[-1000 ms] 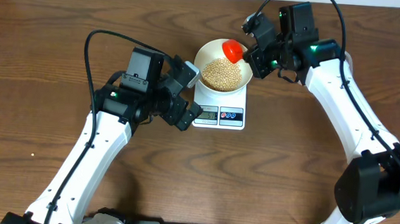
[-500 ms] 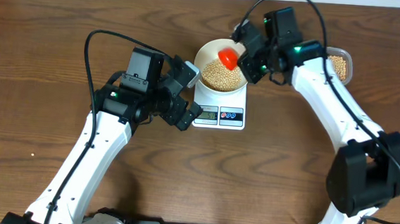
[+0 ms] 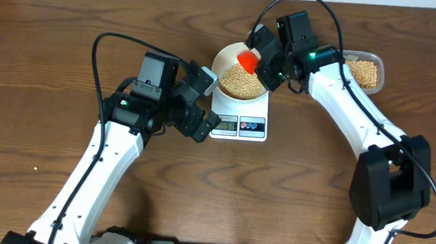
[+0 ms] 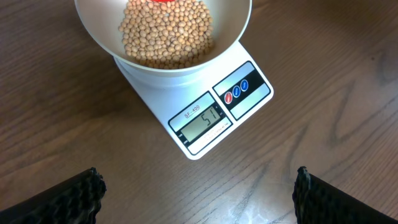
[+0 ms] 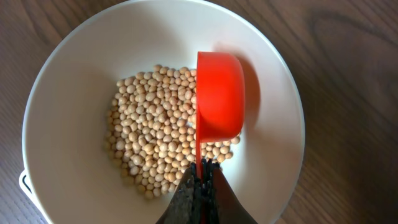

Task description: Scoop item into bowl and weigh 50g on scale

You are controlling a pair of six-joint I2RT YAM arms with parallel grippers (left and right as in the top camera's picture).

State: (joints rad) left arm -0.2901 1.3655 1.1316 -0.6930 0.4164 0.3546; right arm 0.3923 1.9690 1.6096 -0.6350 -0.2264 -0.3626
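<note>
A white bowl (image 3: 224, 61) with a heap of pale tan beans (image 3: 240, 80) stands on the white scale (image 3: 238, 125). In the left wrist view the scale (image 4: 214, 121) displays 51 below the bowl (image 4: 233, 25) and beans (image 4: 165, 31). My right gripper (image 3: 263, 67) is shut on the handle of a red scoop (image 3: 247, 60), held tipped on its side over the bowl; the right wrist view shows the scoop (image 5: 219, 96) above the beans (image 5: 155, 137) in the bowl (image 5: 62, 99), gripper (image 5: 200, 177) pinching the handle. My left gripper (image 3: 204, 106) is open and empty, left of the scale.
A clear plastic tub (image 3: 362, 71) holding more beans stands at the back right on the brown wooden table (image 3: 290, 188). My right arm reaches from the right edge over to the bowl.
My right gripper has carried the red scoop leftward over the bowl and tipped it. The tub came into view behind the arm. The left arm has not moved.
</note>
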